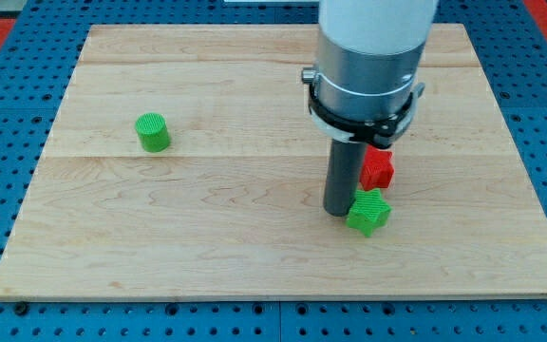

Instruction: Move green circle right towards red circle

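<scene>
Green star (368, 212) touches my tip (338, 213); green circle (153, 132) far left; no gripper.

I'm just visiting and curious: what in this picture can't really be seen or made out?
- red block: the arm hides its left and top parts, so its shape is unclear.
- my tip: it stands just left of the green star; contact cannot be told.
- arm: its upper part is cut off at the view's top.
- green circle: fully visible.
</scene>
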{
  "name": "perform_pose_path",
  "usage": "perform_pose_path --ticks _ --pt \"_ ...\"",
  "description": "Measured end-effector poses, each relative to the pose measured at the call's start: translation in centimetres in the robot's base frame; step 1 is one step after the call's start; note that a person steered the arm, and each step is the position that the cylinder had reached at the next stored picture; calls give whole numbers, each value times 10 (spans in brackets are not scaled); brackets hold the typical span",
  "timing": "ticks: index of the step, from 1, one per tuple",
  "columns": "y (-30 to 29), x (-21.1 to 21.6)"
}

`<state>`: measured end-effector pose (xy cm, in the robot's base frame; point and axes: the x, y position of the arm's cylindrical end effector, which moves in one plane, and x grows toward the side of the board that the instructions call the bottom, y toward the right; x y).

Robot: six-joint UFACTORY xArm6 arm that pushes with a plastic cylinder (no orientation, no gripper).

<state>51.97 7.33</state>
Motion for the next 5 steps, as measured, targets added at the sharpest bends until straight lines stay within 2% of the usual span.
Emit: perform_pose_path --ticks 1,3,4,5 --pt "-9 -12" --pt "-146 -104" --pt "-185 -161" --pt "-266 -192"
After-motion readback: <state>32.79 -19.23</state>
